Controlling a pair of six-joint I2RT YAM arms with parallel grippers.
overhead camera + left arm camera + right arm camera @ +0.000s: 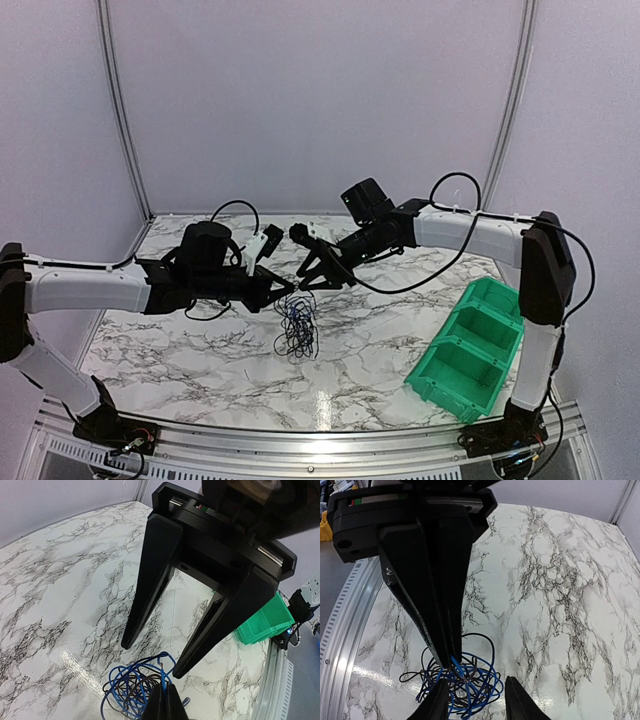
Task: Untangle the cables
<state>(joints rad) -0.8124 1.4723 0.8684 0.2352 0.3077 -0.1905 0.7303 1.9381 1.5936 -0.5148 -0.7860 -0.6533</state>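
Note:
The cables (297, 328) are a small loopy tangle of thin blue and black wires hanging above the marble table, just below both grippers. My left gripper (289, 291) is shut on a blue strand at the top of the tangle. This shows in the left wrist view (165, 687) and in the right wrist view (447, 660). My right gripper (309, 282) is open and empty. It hovers right above the tangle (470, 680), its fingers astride it (476, 681). In the left wrist view it (151, 659) stands just behind the pinched blue loop (131, 685).
A green compartment bin (470, 350) stands at the table's right front, also visible in the left wrist view (262, 622). A metal rail (300, 440) runs along the near edge. Marble tabletop (180, 345) lies below the tangle.

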